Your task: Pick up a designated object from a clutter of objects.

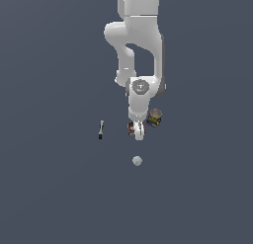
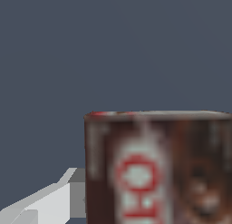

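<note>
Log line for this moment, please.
phase: at grasp | gripper down at brown-red box | jaws: cannot tell | can, ball untouched

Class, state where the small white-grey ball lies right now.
In the exterior view the white-grey ball lies alone on the floor, below the gripper and the brown-red box in the picture, apart from both.

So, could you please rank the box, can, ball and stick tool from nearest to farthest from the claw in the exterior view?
1. Box: right at the claw.
2. Can: just to the view's right.
3. Ball: below, nearer the camera; close to the can's rank.
4. Stick tool: off to the left.
</note>
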### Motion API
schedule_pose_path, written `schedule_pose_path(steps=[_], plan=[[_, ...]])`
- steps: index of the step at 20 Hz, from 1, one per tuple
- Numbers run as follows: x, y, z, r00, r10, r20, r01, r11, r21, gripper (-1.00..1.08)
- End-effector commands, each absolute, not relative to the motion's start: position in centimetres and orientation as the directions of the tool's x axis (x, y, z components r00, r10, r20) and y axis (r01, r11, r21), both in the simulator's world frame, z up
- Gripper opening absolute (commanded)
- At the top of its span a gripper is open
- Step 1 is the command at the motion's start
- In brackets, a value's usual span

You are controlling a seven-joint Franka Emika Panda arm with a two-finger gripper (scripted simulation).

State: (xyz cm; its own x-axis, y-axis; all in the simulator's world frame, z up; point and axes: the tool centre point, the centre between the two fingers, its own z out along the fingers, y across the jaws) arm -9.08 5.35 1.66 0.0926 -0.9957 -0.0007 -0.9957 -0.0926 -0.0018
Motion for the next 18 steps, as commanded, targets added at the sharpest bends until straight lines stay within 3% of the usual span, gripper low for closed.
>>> schedule_pose_path(steps=[1, 10, 18], plan=[[-9.1, 5.3, 1.6, 0.093, -0.996, 0.0, -0.996, -0.093, 0.0, -1.0], [-8.5, 5.6, 3.1, 0.092, -0.996, -0.001, -0.996, -0.092, -0.002, -1.0], [-6.9, 6.3, 7.4, 0.091, -0.996, 0.0, -0.996, -0.091, -0.001, -1.0]])
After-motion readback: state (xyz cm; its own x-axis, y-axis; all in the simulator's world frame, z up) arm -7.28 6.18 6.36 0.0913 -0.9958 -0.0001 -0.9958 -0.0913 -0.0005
